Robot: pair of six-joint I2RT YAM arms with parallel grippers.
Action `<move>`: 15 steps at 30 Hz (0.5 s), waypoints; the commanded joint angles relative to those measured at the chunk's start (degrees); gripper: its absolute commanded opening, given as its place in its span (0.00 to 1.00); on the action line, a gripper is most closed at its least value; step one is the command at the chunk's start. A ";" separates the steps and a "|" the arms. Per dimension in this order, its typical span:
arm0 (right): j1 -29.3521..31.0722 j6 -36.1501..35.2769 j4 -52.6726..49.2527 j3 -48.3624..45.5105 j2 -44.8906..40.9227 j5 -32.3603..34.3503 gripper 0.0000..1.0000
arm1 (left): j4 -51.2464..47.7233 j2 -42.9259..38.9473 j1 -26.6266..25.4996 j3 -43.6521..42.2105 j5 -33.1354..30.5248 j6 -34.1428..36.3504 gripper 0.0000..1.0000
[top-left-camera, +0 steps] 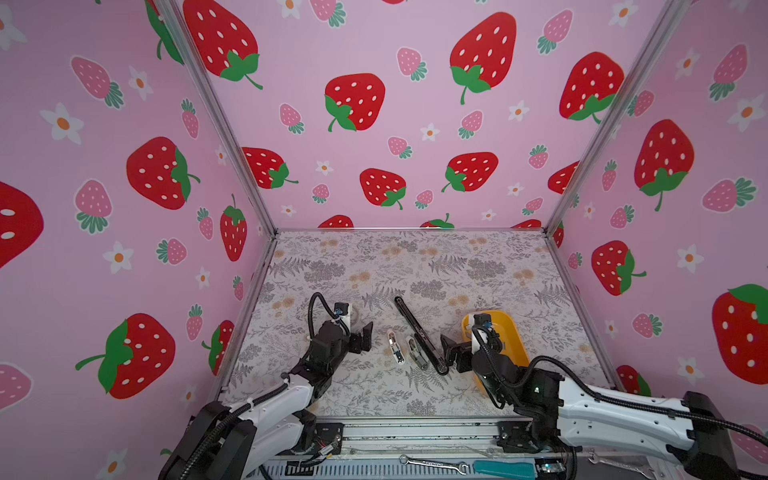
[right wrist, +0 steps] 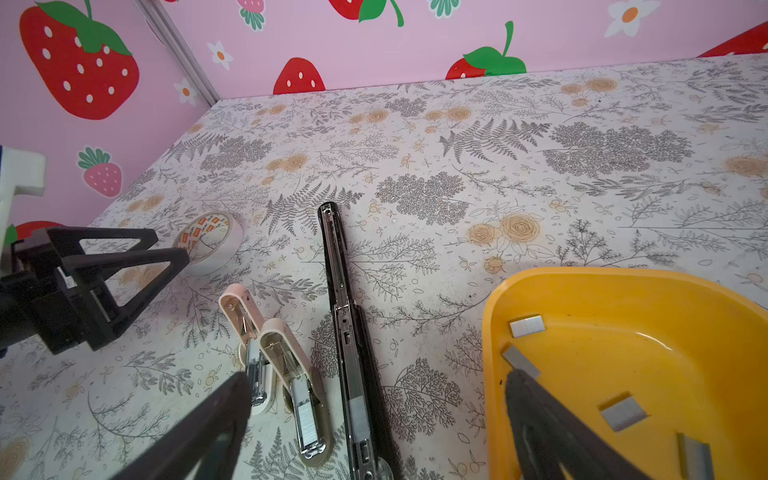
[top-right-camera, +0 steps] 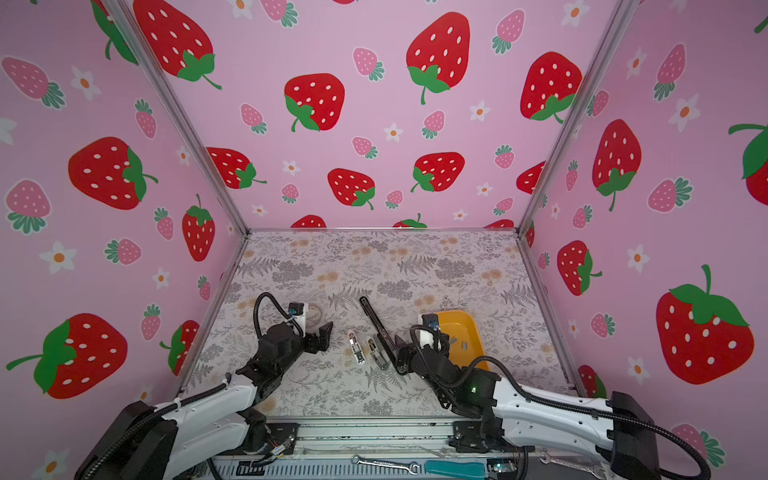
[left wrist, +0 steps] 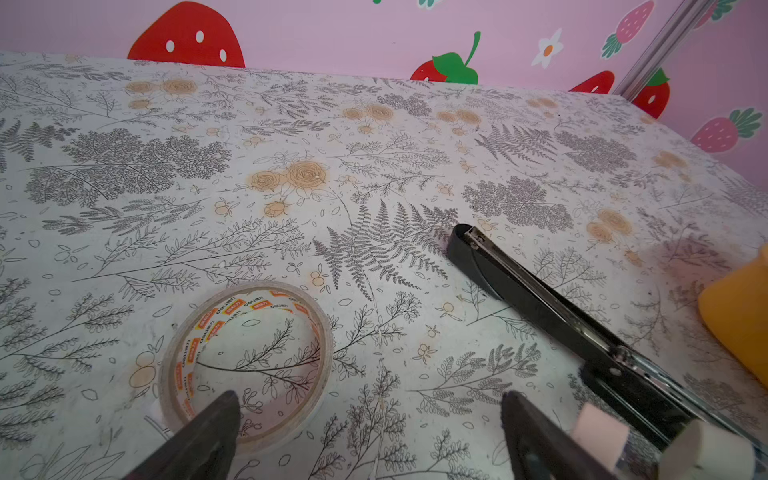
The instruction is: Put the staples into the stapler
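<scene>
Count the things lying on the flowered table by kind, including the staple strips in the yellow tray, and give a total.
Staplers: 3 (one long black stapler, two small pale staplers)
Tape roll: 1
Yellow tray: 1
Staple strips in the tray: 4 in sight
Total: 9

Left gripper [top-left-camera: 366,338] low, jaws wide apart — right gripper [top-left-camera: 452,353] likewise.

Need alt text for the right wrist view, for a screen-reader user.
A long black stapler lies opened on the floral table, between two small pink staplers, also open, and a yellow tray holding loose staples. The right tool is open in the foreground; the left tool, also open, sits near a tape roll.
</scene>
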 commanded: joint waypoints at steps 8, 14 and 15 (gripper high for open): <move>-0.24 -7.37 7.26 -7.92 -18.48 0.20 0.99 | 0.91 0.17 -0.41 2.29 -1.18 0.33 0.99; -1.97 -2.67 -2.50 -7.07 -21.58 6.39 0.99 | 0.88 0.31 -0.39 2.38 -1.21 0.39 0.99; -3.10 -0.81 -6.35 -5.03 -19.66 6.83 0.99 | 0.88 0.33 -0.41 2.37 -1.21 0.32 0.99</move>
